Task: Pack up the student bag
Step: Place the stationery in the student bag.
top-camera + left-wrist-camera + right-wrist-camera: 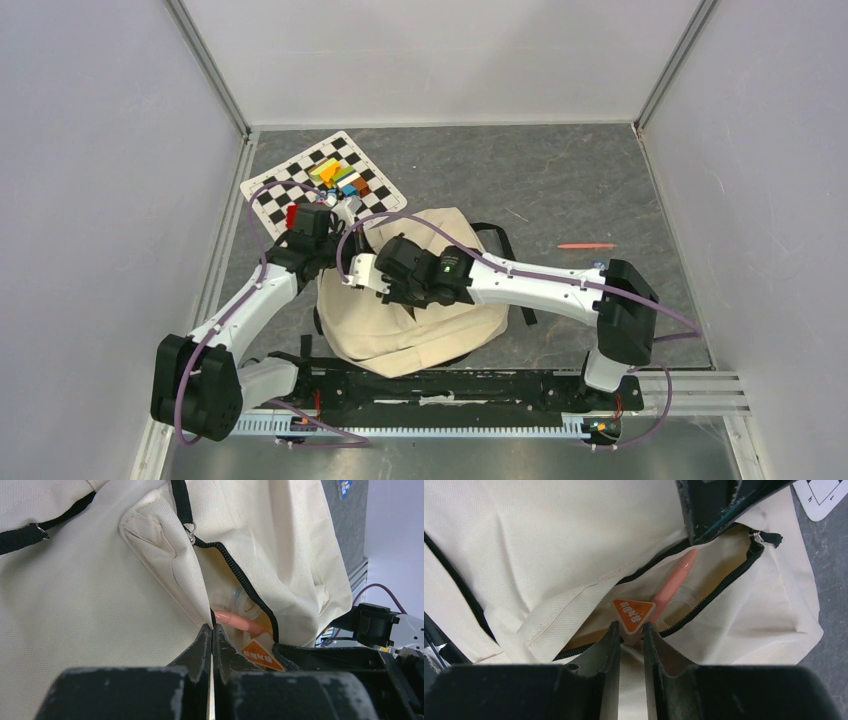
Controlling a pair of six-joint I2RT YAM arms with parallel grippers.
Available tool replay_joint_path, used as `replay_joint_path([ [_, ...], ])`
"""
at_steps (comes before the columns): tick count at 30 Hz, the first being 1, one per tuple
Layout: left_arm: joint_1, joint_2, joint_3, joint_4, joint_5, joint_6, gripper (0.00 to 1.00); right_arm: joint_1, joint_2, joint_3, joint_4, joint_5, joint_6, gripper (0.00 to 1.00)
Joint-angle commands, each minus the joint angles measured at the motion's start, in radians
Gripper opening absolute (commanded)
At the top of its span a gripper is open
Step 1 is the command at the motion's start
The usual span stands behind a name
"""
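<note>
Right wrist view: my right claw (630,628), narrow, holds an orange triangular tag (633,614) over the large cream canvas backpack (549,540) at 6 o'clock on the grey table (580,190); my left claw (212,631) pinches its pocket edge

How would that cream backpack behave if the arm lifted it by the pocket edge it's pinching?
Probably floppy: the student bag lies slumped and creased, and its pocket flap folds where the left gripper pinches it. It is likely light for its size, being thin canvas. It would probably sag rather than hold shape.
</note>
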Motion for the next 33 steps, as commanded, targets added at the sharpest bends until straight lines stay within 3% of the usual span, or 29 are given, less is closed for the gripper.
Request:
replay_joint_path([
  [1, 0.012, -0.019, 0.037, 0.022, 0.009, 0.038, 0.02, 0.018, -0.008, 0.030, 0.029, -0.014, -0.010, 0.28],
  [7, 0.012, -0.018, 0.038, 0.021, 0.010, 0.038, 0.02, 0.020, -0.044, 0.060, 0.044, 0.060, 0.033, 0.60],
  [10, 0.013, -0.020, 0.038, 0.021, 0.009, 0.038, 0.02, 0.020, -0.072, 0.063, 0.043, 0.140, 0.065, 0.69],
  [17, 0.013, -0.021, 0.037, 0.022, 0.009, 0.036, 0.02, 0.021, -0.165, -0.022, 0.127, 0.288, 0.173, 0.74],
  [23, 0.014, -0.018, 0.037, 0.021, 0.009, 0.038, 0.02, 0.025, -0.173, -0.077, 0.193, 0.339, 0.268, 0.63],
  [28, 0.013, -0.030, 0.037, 0.022, 0.003, 0.038, 0.02, 0.004, -0.219, -0.081, 0.172, 0.456, 0.338, 0.82],
  [33, 0.015, -0.046, 0.034, 0.028, -0.006, 0.036, 0.02, -0.159, -0.365, -0.201, 0.170, 0.386, 0.397, 0.92],
])
